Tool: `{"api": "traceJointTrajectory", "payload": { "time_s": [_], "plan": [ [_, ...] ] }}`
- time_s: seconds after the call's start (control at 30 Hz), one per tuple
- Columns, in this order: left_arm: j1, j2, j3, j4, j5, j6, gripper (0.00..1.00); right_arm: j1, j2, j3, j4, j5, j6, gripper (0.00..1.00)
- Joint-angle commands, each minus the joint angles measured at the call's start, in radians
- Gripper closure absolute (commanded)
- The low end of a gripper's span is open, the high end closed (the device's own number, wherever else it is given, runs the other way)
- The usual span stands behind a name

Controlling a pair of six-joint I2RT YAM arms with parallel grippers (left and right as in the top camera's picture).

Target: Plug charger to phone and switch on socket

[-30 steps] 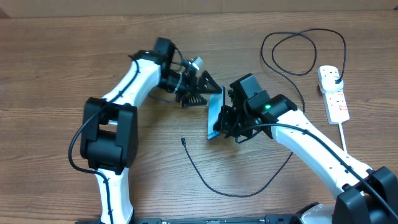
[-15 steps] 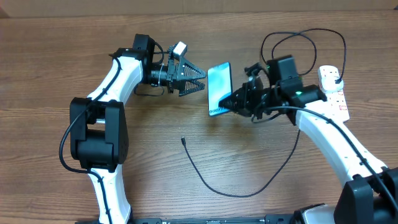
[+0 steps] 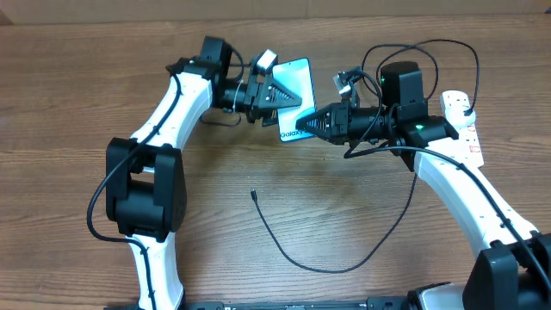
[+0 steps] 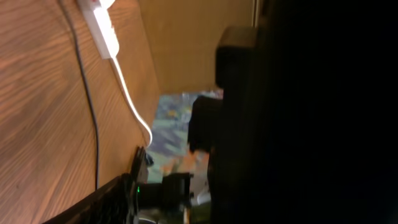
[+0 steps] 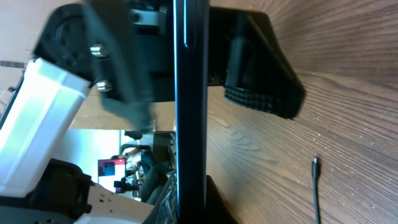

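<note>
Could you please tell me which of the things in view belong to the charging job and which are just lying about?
Part of the job:
- phone, held above the table
- charger, its connector tip lying loose on the wood
- socket, at the right side

Not of the job:
- only blurred room clutter beyond the table, seen in the wrist views

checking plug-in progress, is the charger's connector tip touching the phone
Apart. The overhead view shows the charger's connector tip lying on the table, with a stretch of bare wood between it and the phone.
</note>
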Motion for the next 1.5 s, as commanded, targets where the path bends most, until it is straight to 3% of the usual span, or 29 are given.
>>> {"api": "traceJointTrajectory", "payload": {
  "time_s": [0.0,0.13,0.23,0.4,0.53,0.7,0.9,1.1,1.23,1.47],
  "plan": [
    [0.006,-0.089,0.076,0.002,0.027,-0.047,0.31,0.003,-0.01,0.015,0.04,-0.043,0.023,0.96],
    [0.011,-0.109,0.114,0.013,0.027,-0.053,0.31,0.003,-0.01,0.015,0.047,-0.043,0.022,0.96],
    [0.01,-0.109,0.129,0.026,0.027,-0.079,0.39,0.003,-0.01,0.015,0.073,-0.044,0.023,0.96],
    [0.01,-0.109,0.129,0.145,0.027,-0.201,0.55,0.003,-0.01,0.015,0.095,-0.044,0.041,0.96],
    [0.01,-0.109,0.129,0.282,0.027,-0.33,0.61,0.004,-0.01,0.015,0.102,-0.05,0.057,0.96],
    [0.01,-0.109,0.129,0.428,0.027,-0.436,0.61,0.004,-0.01,0.015,0.109,-0.093,0.082,0.96],
    [0.003,-0.109,0.129,0.454,0.027,-0.459,0.69,0.004,-0.01,0.015,0.196,-0.111,0.171,0.96],
    [-0.01,-0.109,0.129,0.461,0.027,-0.476,0.69,0.004,-0.01,0.015,0.335,-0.095,0.282,0.96],
    [-0.01,-0.109,0.129,0.502,0.027,-0.524,0.6,0.004,-0.01,0.015,0.375,-0.029,0.323,0.96],
    [-0.009,-0.109,0.129,0.681,0.026,-0.67,0.66,0.024,-0.01,0.015,0.359,-0.007,0.333,0.96]
  ]
}}
